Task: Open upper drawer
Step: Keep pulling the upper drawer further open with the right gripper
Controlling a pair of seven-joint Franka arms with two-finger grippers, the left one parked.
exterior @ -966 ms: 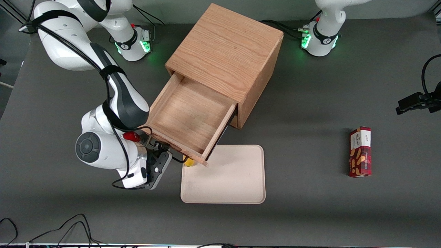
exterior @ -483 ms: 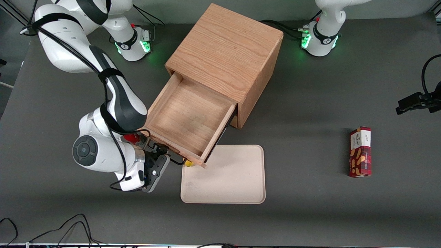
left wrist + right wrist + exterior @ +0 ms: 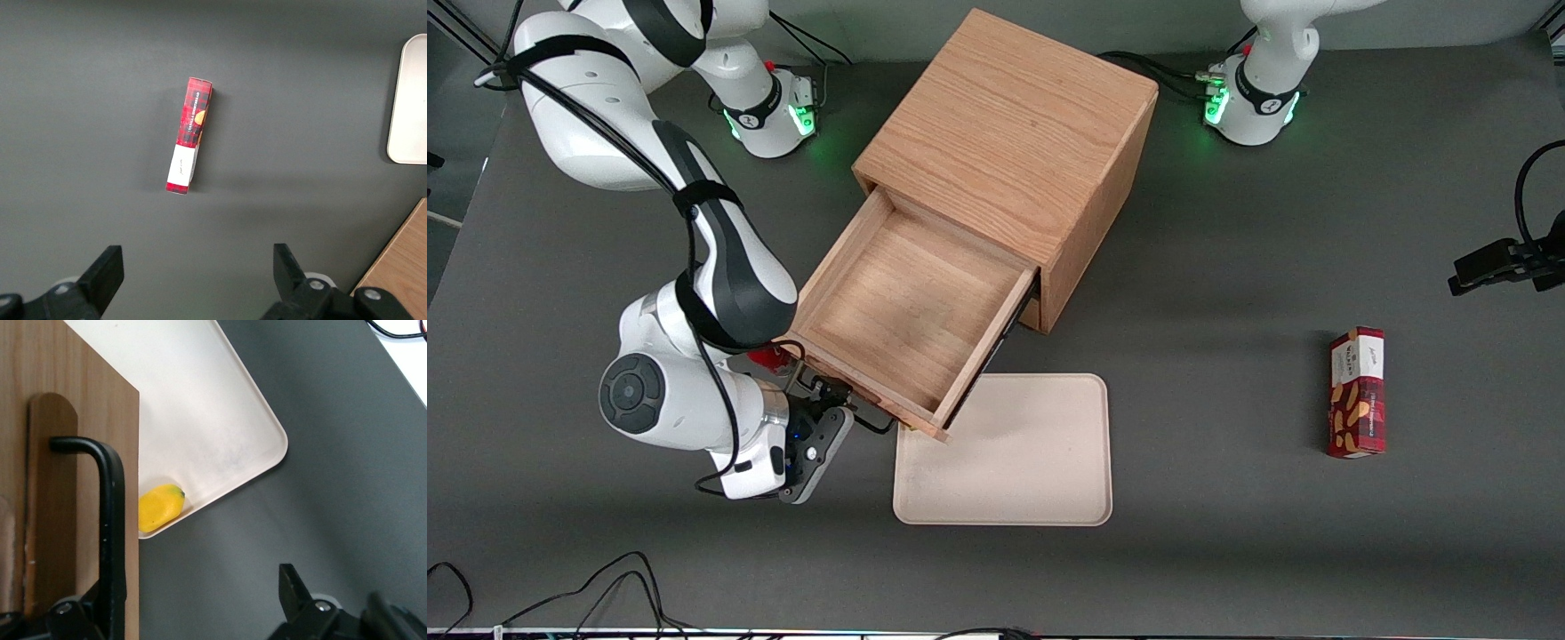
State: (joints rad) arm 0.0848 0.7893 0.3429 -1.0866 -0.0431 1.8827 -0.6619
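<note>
The upper drawer stands pulled well out of the light oak cabinet, its bare wooden inside showing. Its thin black bar handle runs along the drawer front. My right gripper is at that front, nearer the front camera than the drawer, on the working arm's end. In the right wrist view the gripper is open wide. One finger sits against the handle bar, the other finger is far apart over the dark table. Nothing is clamped between them.
A cream tray lies on the table partly under the drawer's front corner, with a small yellow fruit in its corner. A red snack box lies toward the parked arm's end. Cables trail along the table's near edge.
The drawer has slid farther out of the cabinet, and my gripper moved with its handle toward the front camera. The yellow fruit is now covered by the drawer front in the front view.
</note>
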